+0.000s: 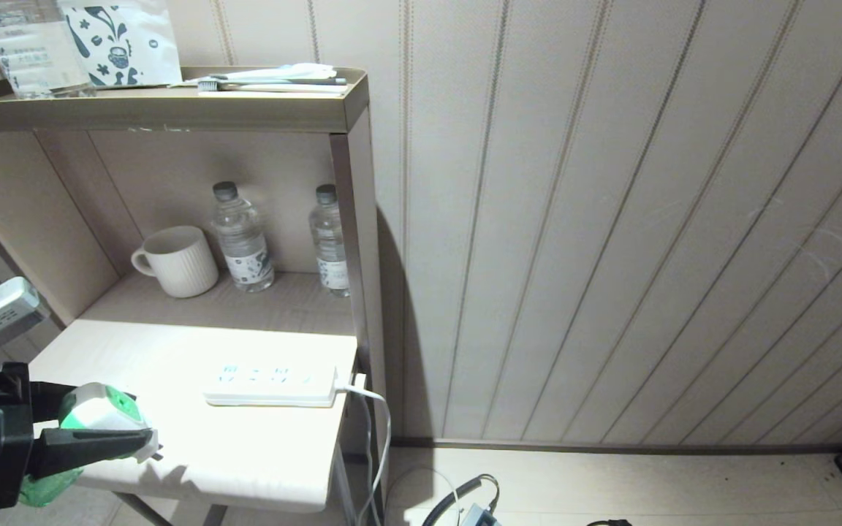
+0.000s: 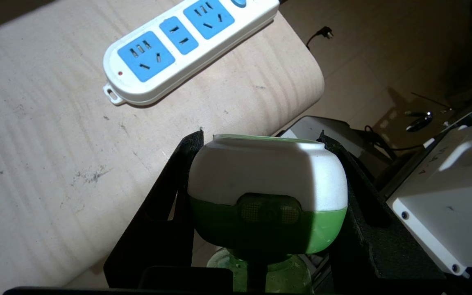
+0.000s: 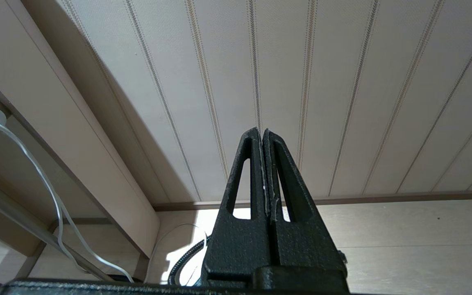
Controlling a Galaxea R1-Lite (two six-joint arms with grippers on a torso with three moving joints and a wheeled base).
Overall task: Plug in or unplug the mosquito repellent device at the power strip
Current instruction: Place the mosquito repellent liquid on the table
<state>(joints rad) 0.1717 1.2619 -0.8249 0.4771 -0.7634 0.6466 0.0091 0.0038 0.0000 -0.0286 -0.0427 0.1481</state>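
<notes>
The mosquito repellent device [image 1: 99, 410], a white rounded head with a green face and a green bottle below it, sits between the black fingers of my left gripper [image 1: 110, 418] at the near left edge of the small table. In the left wrist view the jaws press both sides of the device [image 2: 266, 180], so the left gripper [image 2: 260, 136] is shut on it. The white power strip [image 1: 271, 385] lies flat on the table to the device's right, apart from it, and its blue sockets [image 2: 187, 45] hold nothing. My right gripper [image 3: 259, 131] is shut and empty, facing the wall and floor.
The pale table top [image 1: 245, 460] stands in front of a shelf unit holding a ribbed mug [image 1: 178, 261] and two clear water bottles [image 1: 242, 237] [image 1: 329, 239]. The strip's white cord [image 1: 381, 431] hangs off the table's right end, and cables [image 1: 457, 497] lie on the floor.
</notes>
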